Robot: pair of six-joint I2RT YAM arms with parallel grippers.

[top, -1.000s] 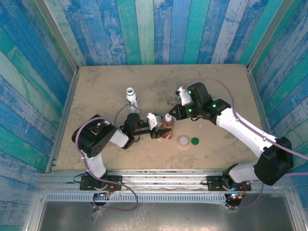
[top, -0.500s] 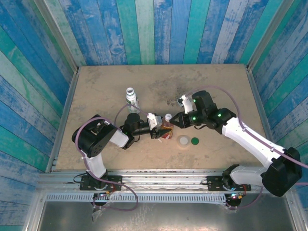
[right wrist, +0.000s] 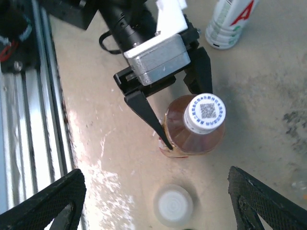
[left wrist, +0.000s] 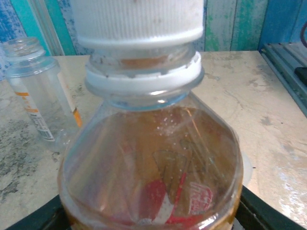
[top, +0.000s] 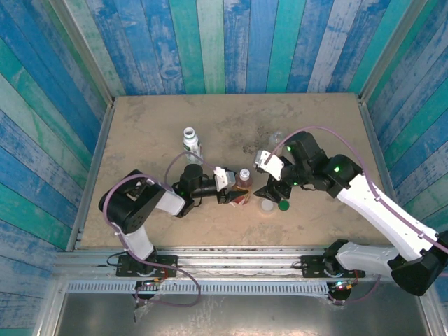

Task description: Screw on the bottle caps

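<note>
Whitish cap [right wrist: 173,206] loose beside amber bottle [right wrist: 194,129]; green cap [top: 283,205] adjacent.

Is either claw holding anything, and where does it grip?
The left claw grips the amber bottle around its lower body. The right claw is open, holding nothing.

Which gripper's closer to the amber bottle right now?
Left. The left gripper is clamped around the amber bottle. The right gripper hangs open off to the bottle's side, above the whitish cap, not touching the bottle.
</note>
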